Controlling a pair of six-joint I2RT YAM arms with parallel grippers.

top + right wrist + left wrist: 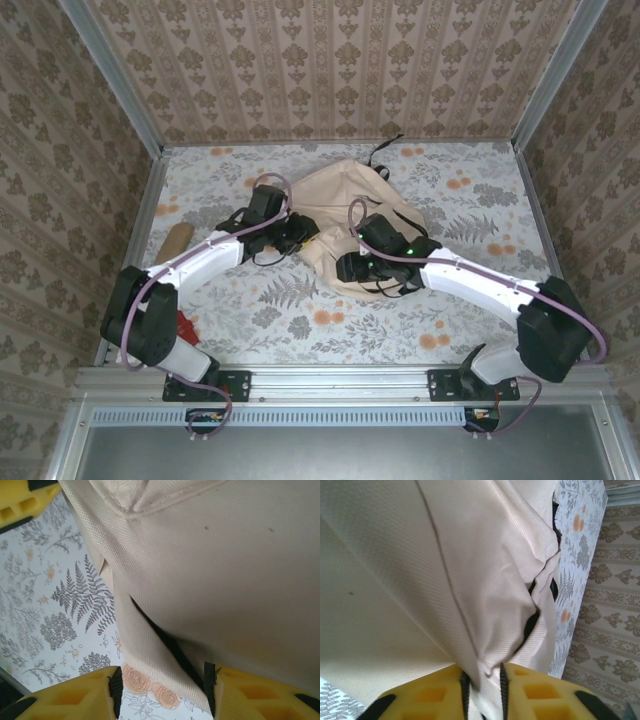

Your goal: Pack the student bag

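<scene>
left pincer (482, 674): pads close together around a raised fold of cream cloth. the fold runs up out of the gap, but the pincer is opening, not pinching the student bag (420, 580).

right pincer (162, 682): fingers spread wide. a loose flap edge with dark lining lies in the gap, close to one pad, not clamped.

the bag lies slumped on the floral table (65, 605), directly ahead of and beneath both pincers, its bulk beyond the fingertips toward the far wall.

judgement on handling:
- woven cloth, soft, no frame showing. it creases wherever pinched, so it likely sags and folds when lifted rather than holding shape.
- it lies flat and slack, so it is probably light.
- the weave is coarse, probably not slippery.

best hold: a seam, a hem or the opening's rim, one pincer each side, to keep the mouth spread. a single mid-panel pinch would only tent the cloth.
</scene>
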